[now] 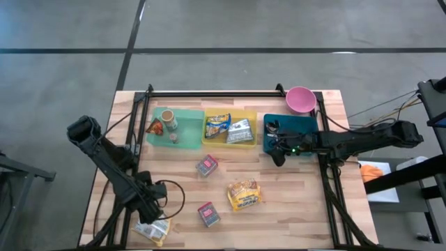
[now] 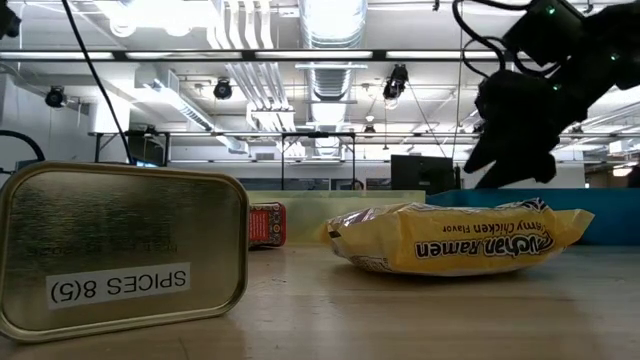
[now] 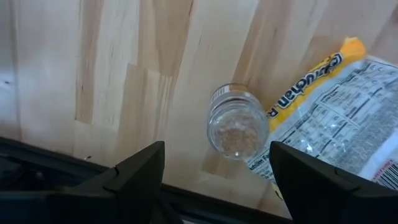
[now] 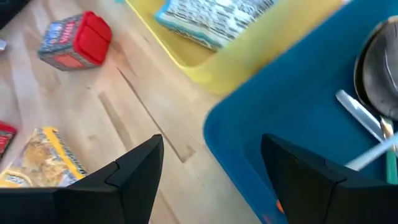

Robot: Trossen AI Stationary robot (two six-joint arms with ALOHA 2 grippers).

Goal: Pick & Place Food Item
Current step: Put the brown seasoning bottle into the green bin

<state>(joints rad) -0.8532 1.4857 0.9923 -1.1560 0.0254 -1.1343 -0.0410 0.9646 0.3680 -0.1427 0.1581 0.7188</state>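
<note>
**Both jaws open and empty over a counter of food items**

Nearest the front edge of the wooden counter (image 1: 306,202), the left gripper (image 1: 155,215) is held low with its jaws spread wide and nothing between them. Just ahead of those jaws, in the left wrist view, one small clear jar (image 3: 237,122) is seen end-on, standing upright, with a flat ramen packet (image 3: 348,118) touching it on one side. In the high view that packet (image 1: 152,231) lies at the counter's front edge, right beside the left jaws.

Two tins are counted. One red tin (image 1: 208,214) lies to the right of the left jaws; a second red tin (image 1: 207,165) lies farther back, near the middle. In the low view the nearer tin's gold side (image 2: 120,250) labelled "SPICES" fills the foreground.

A second ramen packet (image 1: 244,194), yellow, lies flat between the two grippers, its long axis running roughly across the counter, left to right.

Farther back, three trays are set in a row: a green tray (image 1: 188,115) holding a cup and small items, a yellow tray (image 1: 251,115) holding two packets, and a blue tray (image 1: 306,122).

The right gripper (image 1: 277,155) hangs over the front edge of the blue tray, jaws parted and empty. Utensils (image 4: 367,124) lie in the tray beyond them.

One pink bowl (image 1: 300,100) sits at the far edge, behind the blue tray.
</note>
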